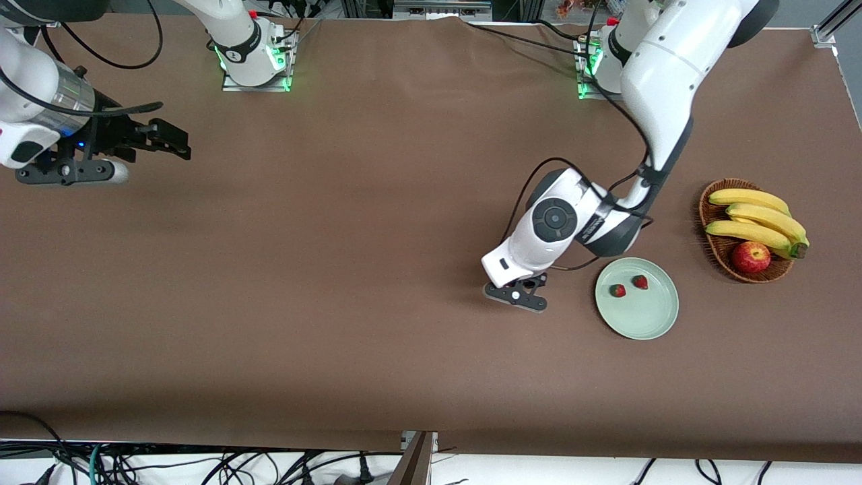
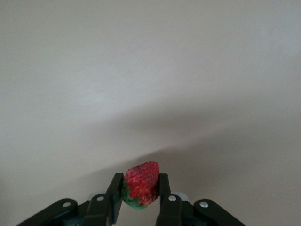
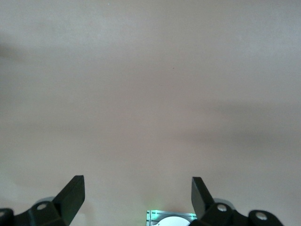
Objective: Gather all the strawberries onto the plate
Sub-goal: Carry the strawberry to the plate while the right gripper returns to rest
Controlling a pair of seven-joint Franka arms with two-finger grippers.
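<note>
A: Nearest the front camera: pale green plate [image 1: 637, 316] on the brown table [image 1: 337, 283], toward the left arm's end. Two strawberries [image 1: 617, 290] [image 1: 640, 281] lying in it, side by side, apart from each other, on the half of the plate farther from the camera.

B: Third strawberry [image 2: 141, 184]?

A: Pinched between the black fingers [image 2: 114, 193] of the left gripper [image 1: 517, 294]. Clenched on the berry from both sides, green cap down by the finger bases, red tip poking out past the fingertips. Gripper low over bare cloth, just beside the plate, on the side toward the right arm's end.

B: Farther back?

A: Brown wicker basket [image 1: 709, 209] near the plate, farther from the camera, holding yellow bananas [image 1: 757, 219] and a red apple [image 1: 751, 256].

B: And the right gripper [image 1: 145, 145]?

A: Waiting, raised over the right arm's end of the table, well apart from everything. Jaws spread wide, gripping nothing; only bare cloth and part of an arm's base between the fingers [image 3: 73, 193] in the right wrist view.
</note>
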